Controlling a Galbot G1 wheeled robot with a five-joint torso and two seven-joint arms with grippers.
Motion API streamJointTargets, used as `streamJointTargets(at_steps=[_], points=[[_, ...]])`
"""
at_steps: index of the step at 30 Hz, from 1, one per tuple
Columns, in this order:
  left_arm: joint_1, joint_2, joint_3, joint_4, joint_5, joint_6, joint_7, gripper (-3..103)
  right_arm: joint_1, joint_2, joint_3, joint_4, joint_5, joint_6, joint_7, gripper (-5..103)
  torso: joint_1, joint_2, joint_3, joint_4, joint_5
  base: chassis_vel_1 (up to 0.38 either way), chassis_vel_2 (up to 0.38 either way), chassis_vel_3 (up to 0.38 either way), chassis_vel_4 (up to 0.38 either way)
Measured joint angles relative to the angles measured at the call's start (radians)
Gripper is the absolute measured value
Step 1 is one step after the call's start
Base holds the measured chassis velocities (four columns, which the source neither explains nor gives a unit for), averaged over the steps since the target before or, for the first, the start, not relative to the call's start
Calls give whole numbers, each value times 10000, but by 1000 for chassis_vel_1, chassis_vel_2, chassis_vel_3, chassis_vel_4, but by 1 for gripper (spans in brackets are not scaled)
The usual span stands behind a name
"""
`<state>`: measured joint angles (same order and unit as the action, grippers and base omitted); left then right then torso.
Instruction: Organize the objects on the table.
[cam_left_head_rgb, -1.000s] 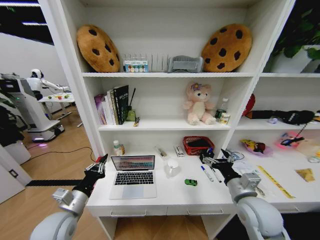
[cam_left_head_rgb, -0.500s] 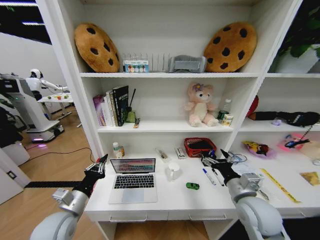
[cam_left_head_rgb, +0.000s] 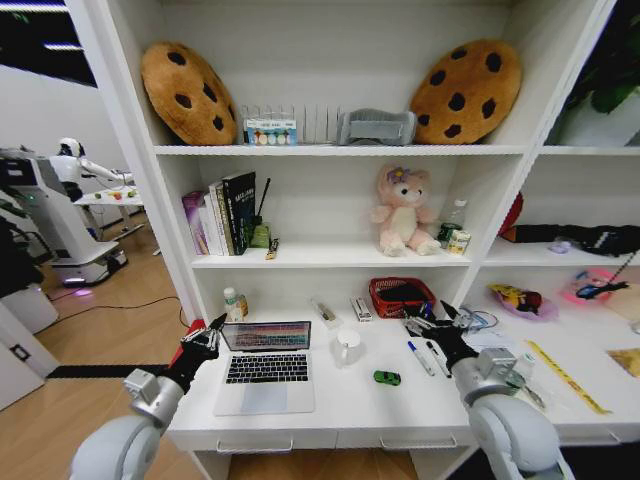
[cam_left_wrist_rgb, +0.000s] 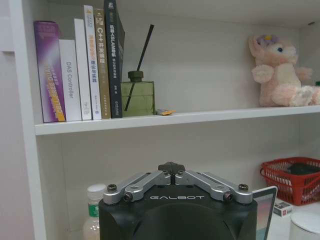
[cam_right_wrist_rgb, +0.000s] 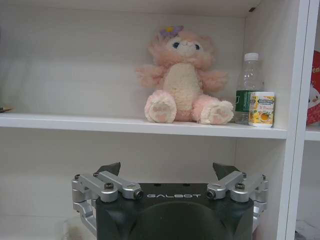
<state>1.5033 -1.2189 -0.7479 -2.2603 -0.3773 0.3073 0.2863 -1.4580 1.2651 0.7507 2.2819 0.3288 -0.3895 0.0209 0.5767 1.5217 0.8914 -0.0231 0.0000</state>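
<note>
An open laptop (cam_left_head_rgb: 265, 366) lies on the white table (cam_left_head_rgb: 340, 410) just to the right of the left gripper (cam_left_head_rgb: 207, 339), its screen facing the robot, and an edge of that screen shows beside the gripper in the left wrist view. A tiny green toy car (cam_left_head_rgb: 387, 378) sits between the two grippers, nearer the right gripper (cam_left_head_rgb: 437, 328), and two dark-capped marker pens (cam_left_head_rgb: 427, 357) lie side by side just below and left of that gripper's fingertips. The left gripper hovers at the table's left edge with its fingers pressed together, holding nothing. The right gripper hangs above the table with its fingers spread wide, also empty. A white mug (cam_left_head_rgb: 347, 346) stands between laptop and pens, and a red basket (cam_left_head_rgb: 402, 296) sits just behind the right gripper against the back panel. A small bottle (cam_left_head_rgb: 233, 303) stands behind the left gripper. On the shelf above are books (cam_left_wrist_rgb: 80, 65), a green diffuser bottle (cam_left_wrist_rgb: 136, 95) and a pink plush bear (cam_right_wrist_rgb: 182, 77).
</note>
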Motion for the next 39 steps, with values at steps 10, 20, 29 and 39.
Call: streamJointTargets(at_steps=[10,20,29,39], points=[[-888,507,1279,671,516,601,-480,0,-70,295,-318,-393,-810,396,76,100,1,0,0,0,0,0,0,0,0],[-2326,771,2149,1237,292,1450,-684,0,-141,445,-253,-463,-1075,396,188,100,1,-1,0,0,0,0,0,0,0],[-2637,1303,2044,1116,196,2915,-290,0,-143,633,-285,-533,-1272,376,203,100,0,0,0,3,0,0,0,0,0],[-3609,1147,2700,1495,-751,3879,-871,0,-207,599,-229,-533,-1293,394,256,100,1,0,0,0,0,0,0,0,0]])
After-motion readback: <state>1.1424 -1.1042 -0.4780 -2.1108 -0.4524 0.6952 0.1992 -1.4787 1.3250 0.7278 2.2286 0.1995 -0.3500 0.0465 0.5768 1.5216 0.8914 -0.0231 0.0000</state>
